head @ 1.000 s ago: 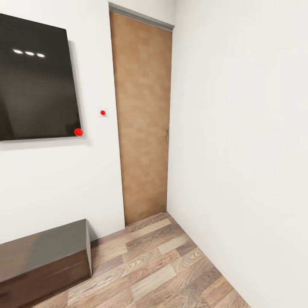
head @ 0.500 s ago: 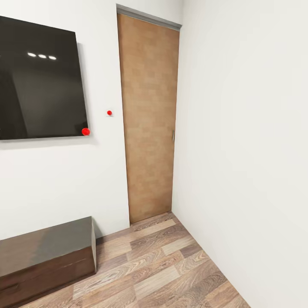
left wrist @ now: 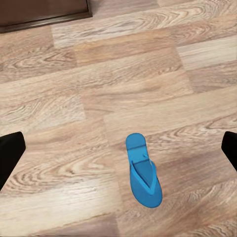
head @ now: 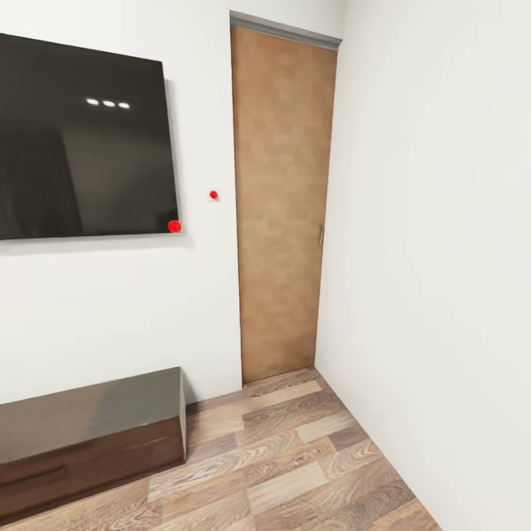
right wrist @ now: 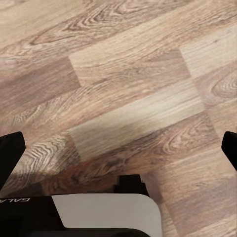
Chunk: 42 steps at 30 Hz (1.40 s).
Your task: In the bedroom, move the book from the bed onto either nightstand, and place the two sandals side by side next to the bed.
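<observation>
One bright blue sandal (left wrist: 141,175) lies flat on the wood-plank floor (left wrist: 98,98), sole down. My left gripper (left wrist: 120,150) hangs open above it, its dark fingertips (left wrist: 10,155) spread far apart with nothing between them. My right gripper (right wrist: 120,148) is open too, over bare floor (right wrist: 123,84). The bed, the book, the nightstands and the second sandal are out of view.
The head view faces a room corner: a plain brown door (head: 284,206), white walls, a wall-mounted black TV (head: 81,140) and a long dark TV bench (head: 88,435) below it. The bench's edge (left wrist: 44,12) lies beyond the sandal. Part of my white base (right wrist: 103,212) shows over the floor.
The whole head view has shifted right, so the camera has turned left: the door, TV and bench sit further right in the picture than a second ago.
</observation>
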### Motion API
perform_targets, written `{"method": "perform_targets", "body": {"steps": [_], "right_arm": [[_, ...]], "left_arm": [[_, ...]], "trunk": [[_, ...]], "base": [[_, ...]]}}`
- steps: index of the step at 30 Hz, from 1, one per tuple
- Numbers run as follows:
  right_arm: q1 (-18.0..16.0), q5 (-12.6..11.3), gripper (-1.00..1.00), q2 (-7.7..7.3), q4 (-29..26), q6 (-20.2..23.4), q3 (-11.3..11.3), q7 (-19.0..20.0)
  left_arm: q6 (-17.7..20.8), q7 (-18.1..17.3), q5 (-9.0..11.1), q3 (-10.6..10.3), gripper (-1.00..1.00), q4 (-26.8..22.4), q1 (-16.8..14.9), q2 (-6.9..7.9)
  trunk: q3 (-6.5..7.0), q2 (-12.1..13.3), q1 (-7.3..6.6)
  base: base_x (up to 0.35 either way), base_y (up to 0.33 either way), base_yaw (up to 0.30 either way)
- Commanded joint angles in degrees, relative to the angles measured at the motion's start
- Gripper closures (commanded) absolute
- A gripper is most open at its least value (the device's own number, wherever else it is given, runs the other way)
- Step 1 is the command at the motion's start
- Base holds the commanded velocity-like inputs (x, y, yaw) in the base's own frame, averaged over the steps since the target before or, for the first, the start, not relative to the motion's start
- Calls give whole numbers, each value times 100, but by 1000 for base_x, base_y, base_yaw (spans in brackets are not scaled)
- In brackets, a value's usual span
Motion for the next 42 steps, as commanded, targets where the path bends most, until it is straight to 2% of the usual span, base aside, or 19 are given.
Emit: {"method": "perform_targets", "body": {"steps": [1,15,42], "right_arm": [[-2,-3,-100,2,-1,-7,-14,1],[-1,-53,-100,-4,-1,-7,-32,1],[-2,-56,-100,-25,-1,-7,-41,1]], "left_arm": [[-14,0,0,4,-100,0,-1,-1],[-14,0,0,4,-100,0,0,-1],[-14,0,0,3,-100,0,2,-6]], "trunk": [[-6,-3,0],[-6,-3,0],[-6,-3,0]], "base": [[0,0,289],[0,0,206],[0,0,8]]}}
